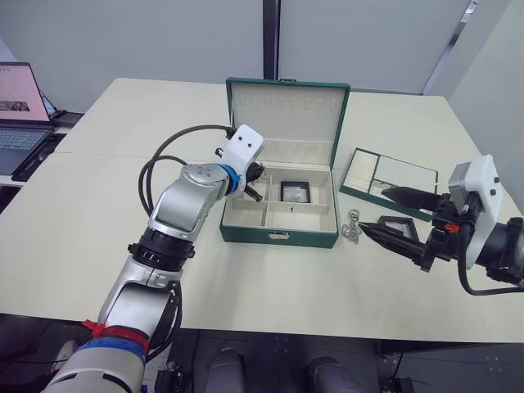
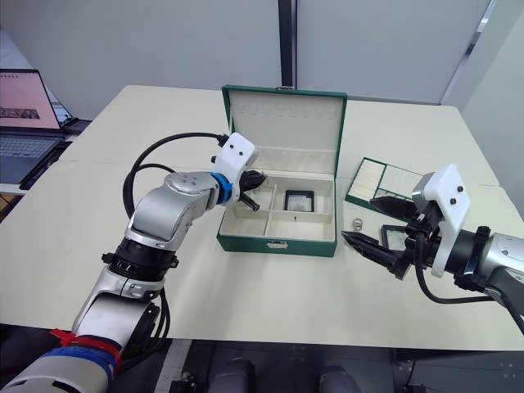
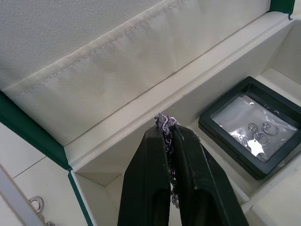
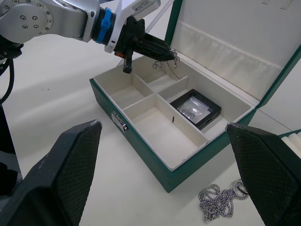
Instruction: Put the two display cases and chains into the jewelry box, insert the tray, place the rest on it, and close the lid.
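One display case (image 4: pixel 195 108) lies in the jewelry box (image 1: pixel 279 236); left gripper (image 4: pixel 162 49), clamping a chain (image 3: pixel 165 126), hovers over it. Right gripper (image 1: pixel 378 211) gapes empty; second chain (image 4: pixel 218 200), tray (image 1: pixel 388 182) remain outside.

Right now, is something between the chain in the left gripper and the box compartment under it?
Nothing visible. The left gripper holds the chain above an open, bare back compartment of the jewelry box; the display case lies in another compartment.
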